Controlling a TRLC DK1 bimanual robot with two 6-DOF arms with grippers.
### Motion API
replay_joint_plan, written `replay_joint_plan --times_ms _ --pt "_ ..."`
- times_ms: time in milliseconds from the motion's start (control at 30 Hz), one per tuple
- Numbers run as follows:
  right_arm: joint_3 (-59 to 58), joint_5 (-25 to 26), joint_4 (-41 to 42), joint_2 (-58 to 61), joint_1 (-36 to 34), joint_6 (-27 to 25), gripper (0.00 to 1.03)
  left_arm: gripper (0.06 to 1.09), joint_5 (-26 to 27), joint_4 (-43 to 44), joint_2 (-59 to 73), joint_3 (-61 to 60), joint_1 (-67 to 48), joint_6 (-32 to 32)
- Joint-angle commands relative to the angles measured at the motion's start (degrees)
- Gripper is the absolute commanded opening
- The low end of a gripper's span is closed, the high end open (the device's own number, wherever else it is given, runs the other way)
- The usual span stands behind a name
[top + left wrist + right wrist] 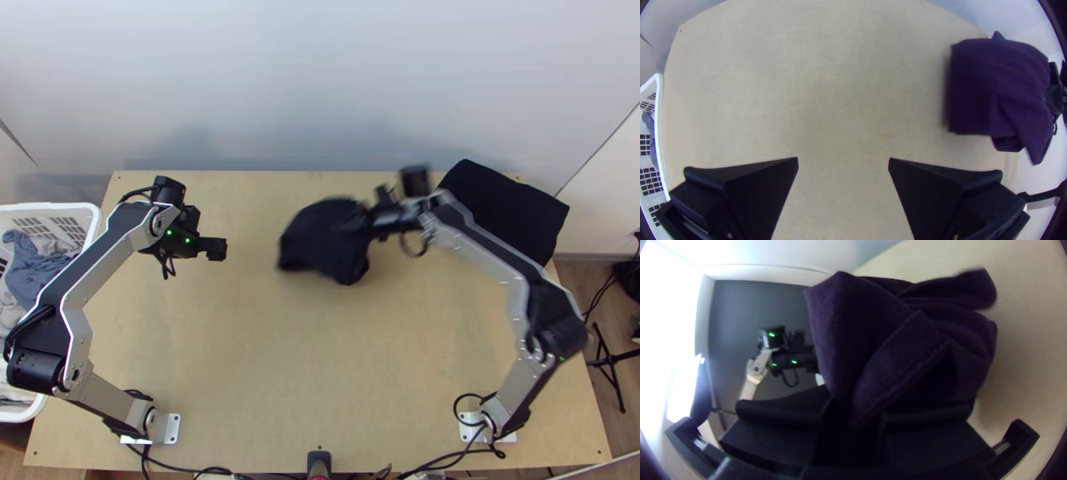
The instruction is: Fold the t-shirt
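Observation:
The dark t-shirt (324,240) hangs bunched over the middle of the table, held at its right side by my right gripper (370,222). In the right wrist view the purple-looking cloth (907,342) rises in loose folds from between the fingers of my right gripper (853,418), which is shut on it. My left gripper (216,248) is over the left part of the table, apart from the cloth. In the left wrist view my left gripper (843,162) stands open with bare table between its fingers, and the shirt (996,89) is off to one side.
Another dark cloth (508,210) lies flat at the table's back right corner, partly past the edge. A white laundry basket (92,220) with grey and blue clothes stands beyond the table's left edge. Bare wood (304,360) shows in the front middle.

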Motion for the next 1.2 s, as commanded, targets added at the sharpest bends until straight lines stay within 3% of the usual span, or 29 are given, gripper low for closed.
replay_joint_plan --times_ms 0,233,500,1167 --pt "8.20 -14.03 -0.08 -4.99 -14.11 7.72 0.03 1.04 0.02 0.41 -0.08 -0.64 1.14 -0.11" --pt "16.64 -20.45 -0.87 -1.56 -27.21 11.15 0.03 1.04 0.02 0.58 0.10 -0.55 1.23 0.06" --pt "24.02 -20.80 -0.70 3.98 -36.61 11.24 0.03 1.04 0.02 0.49 0.19 -0.55 1.49 0.15" --pt "20.59 -22.03 -0.43 14.17 -46.37 9.22 0.03 1.04 0.02 0.49 0.45 1.21 1.84 0.15"
